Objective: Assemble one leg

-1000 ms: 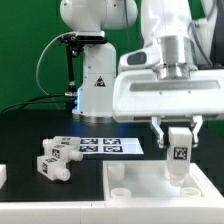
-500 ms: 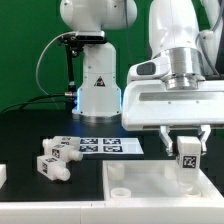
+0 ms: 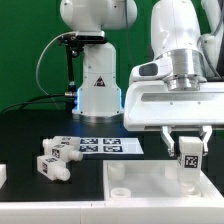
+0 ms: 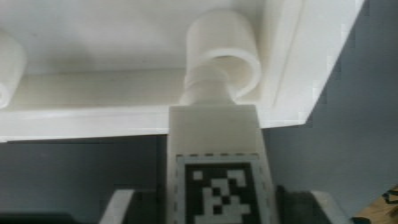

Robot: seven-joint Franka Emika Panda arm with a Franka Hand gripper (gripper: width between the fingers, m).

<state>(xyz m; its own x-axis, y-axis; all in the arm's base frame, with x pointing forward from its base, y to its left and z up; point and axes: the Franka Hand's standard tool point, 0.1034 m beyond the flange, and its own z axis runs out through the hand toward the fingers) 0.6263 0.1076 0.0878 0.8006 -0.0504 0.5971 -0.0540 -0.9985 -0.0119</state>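
Observation:
My gripper (image 3: 190, 142) is shut on a leg (image 3: 190, 158), a chunky white peg with a black-and-white tag, and holds it upright over the front right corner of the flat white panel (image 3: 140, 184). In the wrist view the leg (image 4: 219, 150) stands between my fingers (image 4: 128, 208), and its far end sits at a raised corner socket (image 4: 224, 60) of the panel (image 4: 107, 100). Whether the leg touches the socket I cannot tell. Three more legs (image 3: 55, 157) lie on the black table at the exterior view's left.
The marker board (image 3: 108, 146) lies behind the panel. The white robot base (image 3: 95, 80) stands at the back. A small white part (image 3: 3, 174) sits at the exterior view's left edge. A green wall is behind.
My gripper with the leg moved toward the exterior view's right and a little down from one second ago. It has barely moved in the last half second.

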